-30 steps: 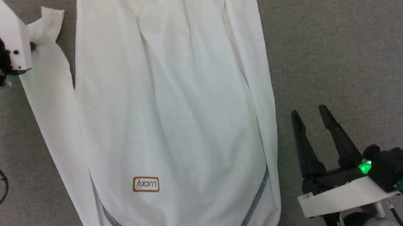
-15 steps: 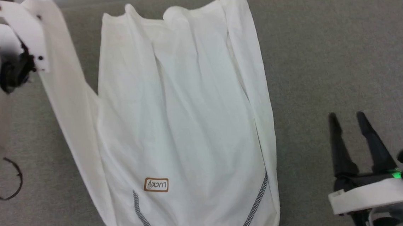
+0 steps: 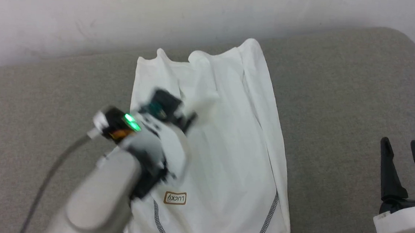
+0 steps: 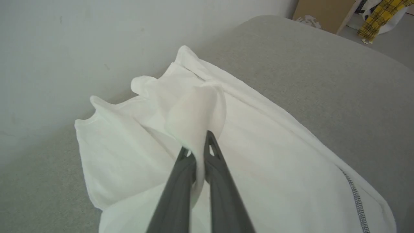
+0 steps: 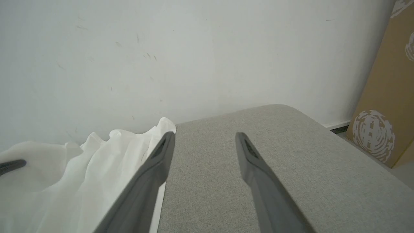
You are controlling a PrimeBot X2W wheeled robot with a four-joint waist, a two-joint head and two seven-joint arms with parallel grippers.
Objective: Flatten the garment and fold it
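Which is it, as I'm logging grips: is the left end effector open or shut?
Shut: the left end effector pinches a fold of the garment between its fingers.

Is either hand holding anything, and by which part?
The left hand is shut on the garment, pinching a raised fold of cloth, apparently a sleeve, over its body. The right hand is open, holding nothing.

Before me stretches a grey, fabric-covered worktop (image 3: 340, 104) with a rounded far corner, set against a white wall (image 3: 199, 21). On it lies a thin white long-sleeved shirt (image 3: 227, 150), its grey-stitched shoulder seams nearest me and its hem rumpled toward the wall.
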